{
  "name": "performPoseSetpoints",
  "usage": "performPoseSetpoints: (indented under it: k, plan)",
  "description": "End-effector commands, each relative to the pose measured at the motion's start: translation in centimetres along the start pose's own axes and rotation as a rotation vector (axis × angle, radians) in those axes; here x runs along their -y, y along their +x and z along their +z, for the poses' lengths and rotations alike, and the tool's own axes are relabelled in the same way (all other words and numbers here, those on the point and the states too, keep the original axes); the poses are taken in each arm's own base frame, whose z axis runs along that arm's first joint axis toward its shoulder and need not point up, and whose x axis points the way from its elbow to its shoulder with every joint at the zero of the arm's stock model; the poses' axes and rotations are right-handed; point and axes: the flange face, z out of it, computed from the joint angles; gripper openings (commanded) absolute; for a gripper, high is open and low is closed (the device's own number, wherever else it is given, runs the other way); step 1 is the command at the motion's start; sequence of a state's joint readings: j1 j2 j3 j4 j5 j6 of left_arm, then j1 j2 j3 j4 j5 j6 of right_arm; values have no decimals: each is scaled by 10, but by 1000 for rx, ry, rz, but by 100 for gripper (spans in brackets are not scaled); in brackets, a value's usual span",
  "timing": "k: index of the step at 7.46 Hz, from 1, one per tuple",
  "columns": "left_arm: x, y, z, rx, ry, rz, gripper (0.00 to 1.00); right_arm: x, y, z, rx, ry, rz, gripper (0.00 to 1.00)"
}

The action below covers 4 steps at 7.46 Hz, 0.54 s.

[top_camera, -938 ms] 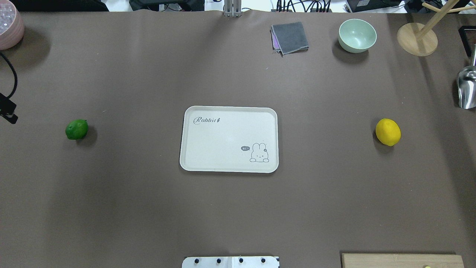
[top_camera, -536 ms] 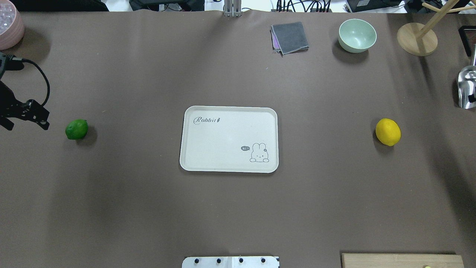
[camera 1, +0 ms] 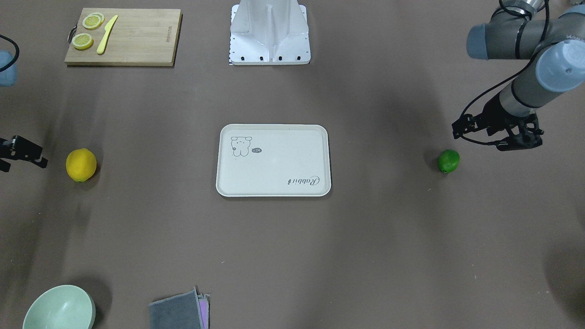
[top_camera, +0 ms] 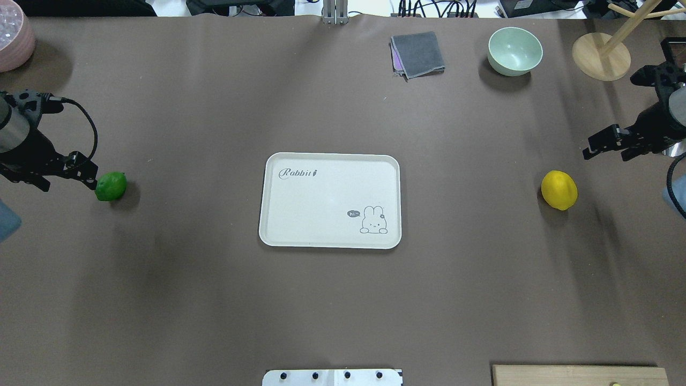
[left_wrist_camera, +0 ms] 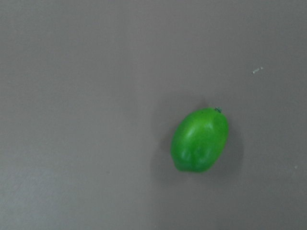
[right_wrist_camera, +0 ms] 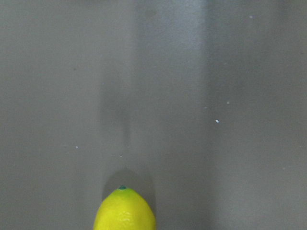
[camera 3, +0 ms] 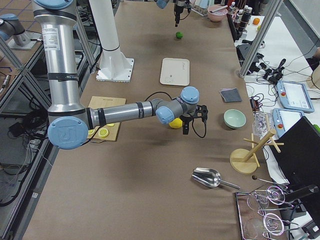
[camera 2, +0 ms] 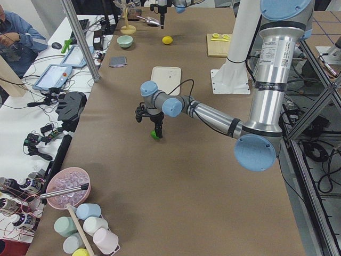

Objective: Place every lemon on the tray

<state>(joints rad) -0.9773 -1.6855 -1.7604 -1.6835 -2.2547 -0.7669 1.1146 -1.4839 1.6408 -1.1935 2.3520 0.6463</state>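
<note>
The green lemon (top_camera: 111, 186) lies on the table left of the tray (top_camera: 329, 156), and also shows in the left wrist view (left_wrist_camera: 200, 140). The yellow lemon (top_camera: 559, 190) lies right of the tray, its tip at the bottom of the right wrist view (right_wrist_camera: 124, 211). The tray holds nothing. My left gripper (top_camera: 67, 182) is open and empty just left of the green lemon, above the table. My right gripper (top_camera: 608, 155) is open and empty, up and right of the yellow lemon. In the front view the left gripper (camera 1: 480, 139) is on the right and the right gripper (camera 1: 23, 164) on the left.
A cutting board (camera 1: 132, 39) with lemon slices (camera 1: 83, 41) and a yellow knife (camera 1: 107, 27) lies near the robot base (camera 1: 269, 32). At the far edge are a grey cloth (top_camera: 418, 53), a green bowl (top_camera: 514, 51), a wooden stand (top_camera: 600, 56) and a pink bowl (top_camera: 13, 37).
My left gripper has moved right, up close to the green lemon. My right gripper has come into view from the right edge, toward the yellow lemon. The lemons and tray have not moved.
</note>
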Motion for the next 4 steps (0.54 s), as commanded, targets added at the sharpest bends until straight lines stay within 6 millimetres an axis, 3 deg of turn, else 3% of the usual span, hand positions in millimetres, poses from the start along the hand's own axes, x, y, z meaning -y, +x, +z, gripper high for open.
performPoseSetpoints:
  k: [1, 4]
  plan:
    - [4, 6, 26, -7, -6, -28, 98, -6, -29, 26, -1, -38, -51, 100]
    - [11, 9, 45, -14, 17, -45, 97, -16, -44, 49, -28, -58, -87, 100]
